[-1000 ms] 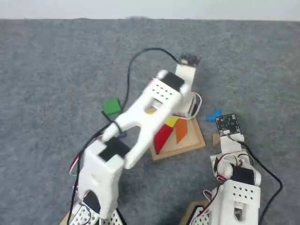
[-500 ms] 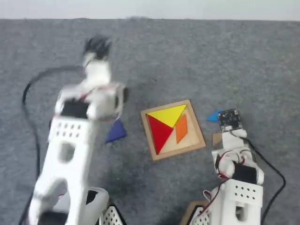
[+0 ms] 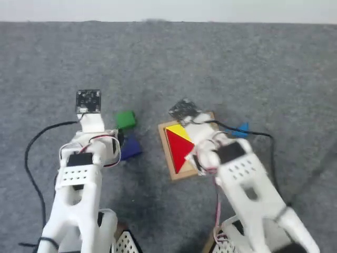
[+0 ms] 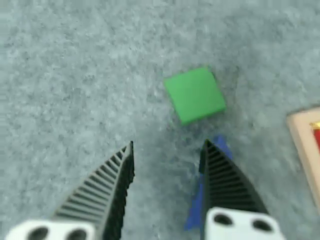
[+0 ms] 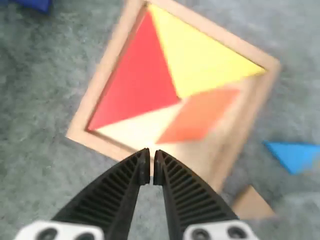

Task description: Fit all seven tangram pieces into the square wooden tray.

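The grey counter point(image 3: 253, 63) carries the wooden tray point(image 5: 106, 70) just ahead of the right hand point(image 5: 151, 167), which is pinched together on nothing above the tray's bare corner. The red triangle point(image 5: 135, 85), yellow triangle point(image 5: 195, 55) and orange piece point(image 5: 197, 112) sit flush inside. The left hand point(image 4: 167, 165) is partly open, with the green square point(image 4: 195, 95) just beyond its tips, probably the next pick. A dark blue piece point(image 4: 192, 215) lies beside one finger.

Counter point(image 3: 237, 58): grey, carpet-like nap, running back to a straight far edge. Square wooden tray point(image 5: 109, 65) lies flat near the middle, set slightly askew to that edge. Green square point(image 3: 125, 119) toward the left side, apart from the tray. Dark blue piece point(image 3: 130, 148) just nearward of the green square. Light blue triangle point(image 3: 241, 129) right of the tray, near it. Tan piece point(image 5: 252, 200) just beside a tray corner.
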Robot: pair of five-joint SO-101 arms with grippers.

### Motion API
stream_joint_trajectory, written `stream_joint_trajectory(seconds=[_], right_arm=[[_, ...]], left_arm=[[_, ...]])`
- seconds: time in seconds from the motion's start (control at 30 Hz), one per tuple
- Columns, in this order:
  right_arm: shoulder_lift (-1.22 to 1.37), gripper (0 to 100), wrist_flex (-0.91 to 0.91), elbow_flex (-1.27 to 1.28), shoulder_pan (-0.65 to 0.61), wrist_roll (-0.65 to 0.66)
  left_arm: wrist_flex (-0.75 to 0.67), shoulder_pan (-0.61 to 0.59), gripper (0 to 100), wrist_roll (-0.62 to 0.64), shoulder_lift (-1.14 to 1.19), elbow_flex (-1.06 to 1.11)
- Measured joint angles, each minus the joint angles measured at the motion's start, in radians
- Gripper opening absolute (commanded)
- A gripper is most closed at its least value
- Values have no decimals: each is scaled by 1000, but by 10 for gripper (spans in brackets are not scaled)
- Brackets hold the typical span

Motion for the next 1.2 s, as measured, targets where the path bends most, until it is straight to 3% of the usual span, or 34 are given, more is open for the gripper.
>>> stream_joint_trajectory(seconds=[0.1, 0.37, 0.83, 1.2], right_arm=[[155, 35, -58, -29, -15, -9], [376, 35, -169, -48, -3, -9], [563, 34, -190, -256, 184, -9], [772, 32, -193, -471, 199, -9]], left_arm=[[-84, -46, 206, 0, -2, 17], [-101, -51, 206, 0, -8, 17], [-101, -51, 206, 0, -9, 25], [-101, -51, 206, 0, -9, 25]])
